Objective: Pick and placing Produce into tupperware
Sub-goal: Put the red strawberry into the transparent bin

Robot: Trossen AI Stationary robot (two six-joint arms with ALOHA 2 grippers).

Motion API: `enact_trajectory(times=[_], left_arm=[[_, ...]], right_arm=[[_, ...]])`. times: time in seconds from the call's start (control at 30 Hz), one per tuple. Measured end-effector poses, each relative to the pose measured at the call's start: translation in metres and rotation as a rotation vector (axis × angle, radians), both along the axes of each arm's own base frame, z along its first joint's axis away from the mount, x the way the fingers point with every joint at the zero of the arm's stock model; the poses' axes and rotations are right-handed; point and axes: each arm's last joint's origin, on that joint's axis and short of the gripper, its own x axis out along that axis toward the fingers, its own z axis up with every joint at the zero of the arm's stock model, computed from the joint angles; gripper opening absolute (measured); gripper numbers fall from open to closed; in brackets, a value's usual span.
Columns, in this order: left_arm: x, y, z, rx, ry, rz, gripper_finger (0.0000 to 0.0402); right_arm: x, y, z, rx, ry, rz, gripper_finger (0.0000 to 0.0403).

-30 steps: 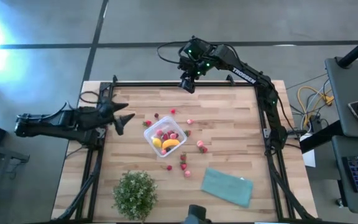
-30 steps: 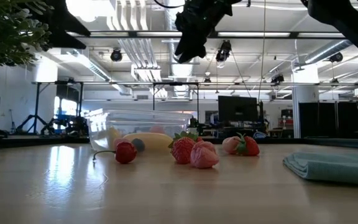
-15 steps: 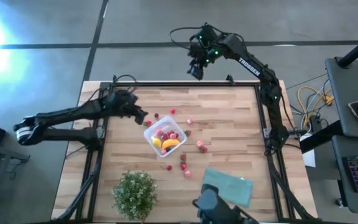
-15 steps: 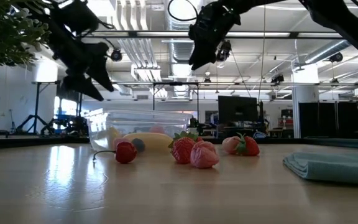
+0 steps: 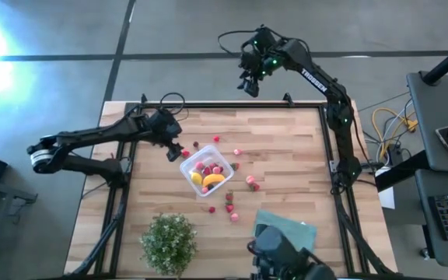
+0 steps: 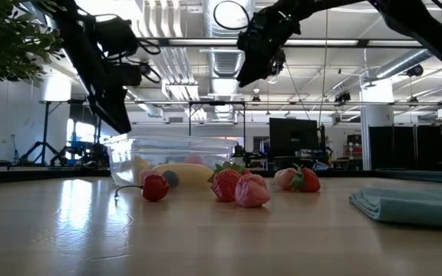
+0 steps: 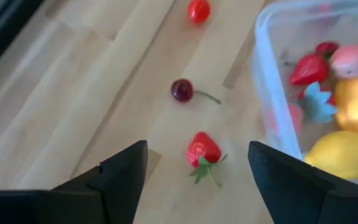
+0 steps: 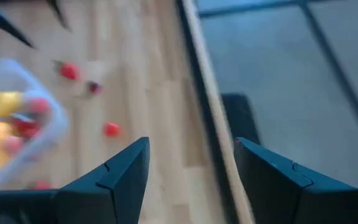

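The left end effector hangs over the counter just beside the tupperware, on its far-left side, with its fingers spread apart and nothing between them; in the left wrist view a loose strawberry lies on the wood between the 2 fingers, close to the container wall; a dark cherry with a thin stem sits a little further on, and a small red fruit beyond that.

The tupperware stands near the middle of the counter and already holds a banana, a round yellow fruit and several red berries; more loose berries are scattered on its right and near side, next to a teal cloth and a potted plant.

The strawberry looks small, light and smooth-skinned, probably a hard moulded piece; it should not bruise, but it may squirt sideways out of a pinch or roll on the wood; the safest hold is across its widest part, below the green leaf cap, with the fingers straddling it squarely; the leaf cap and stem look too thin to grip. The clear container is light too and could slide if nudged.

The right end effector waits raised beyond the far edge of the counter, fingers parted and empty.
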Motion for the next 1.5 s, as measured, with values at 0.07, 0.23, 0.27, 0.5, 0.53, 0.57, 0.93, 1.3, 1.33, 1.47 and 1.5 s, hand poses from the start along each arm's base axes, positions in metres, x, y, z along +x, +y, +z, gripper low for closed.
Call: enact_trajectory(times=[0.07,0.23,0.27,0.5,0.53,0.57,0.93,1.3,1.33,1.47,1.5], left_arm=[[0.001,0.0,-0.005,-0.01,0.017,-0.001,0.0265],[0.003,0.001,-0.013,-0.032,0.051,-0.007,0.0265],[0.004,0.002,-0.014,-0.031,0.053,-0.011,0.0265],[0.005,0.004,-0.014,-0.031,0.037,-0.009,0.0265],[0.004,0.005,-0.013,-0.03,0.035,-0.001,0.0265],[0.002,0.007,-0.013,-0.03,0.034,0.009,0.0265],[-0.006,0.021,-0.018,-0.041,0.044,-0.054,0.0265],[-0.003,0.025,-0.021,-0.05,0.035,-0.055,0.0265],[-0.003,0.025,-0.021,-0.05,0.034,-0.061,0.0265],[-0.004,0.025,-0.022,-0.037,0.045,-0.102,0.0265],[-0.004,0.024,-0.022,-0.035,0.043,-0.122,0.0265]], right_arm=[[-0.007,-0.006,0.001,0.089,-0.085,0.066,0.0226],[-0.04,-0.025,0.008,0.427,-0.401,0.301,0.0226],[-0.048,-0.026,0.01,0.459,-0.407,0.294,0.0226],[-0.076,0.012,0.057,0.326,-0.309,0.171,0.0226],[-0.079,0.018,0.066,0.295,-0.304,0.14,0.0226],[-0.082,0.023,0.073,0.271,-0.303,0.109,0.0226],[-0.103,0.056,0.091,0.238,-0.275,-0.122,0.0226],[-0.082,0.109,0.011,0.377,-0.51,-0.116,0.0226],[-0.088,0.113,0.001,0.392,-0.51,-0.129,0.0226],[-0.116,0.131,-0.018,0.395,-0.599,-0.163,0.0226],[-0.123,0.134,-0.023,0.397,-0.612,-0.181,0.0226]])
